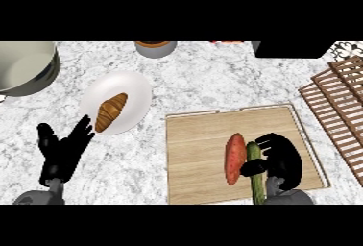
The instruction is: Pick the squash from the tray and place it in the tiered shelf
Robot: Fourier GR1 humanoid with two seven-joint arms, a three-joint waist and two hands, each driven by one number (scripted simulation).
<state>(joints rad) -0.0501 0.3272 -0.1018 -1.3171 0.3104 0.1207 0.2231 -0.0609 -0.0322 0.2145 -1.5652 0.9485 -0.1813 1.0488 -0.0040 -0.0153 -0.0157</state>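
A long green squash lies on the wooden tray, beside an orange-red sweet potato. My right hand is over the squash, fingers and thumb curled round its middle, hiding part of it. The brown slatted tiered shelf stands at the right edge of the counter, beyond the tray. My left hand rests open at the lower left, fingers up, holding nothing.
A white plate with a croissant sits left of the tray. A large metal pot is at the top left, a small brown-rimmed cup at the top centre, and a black block at the top right.
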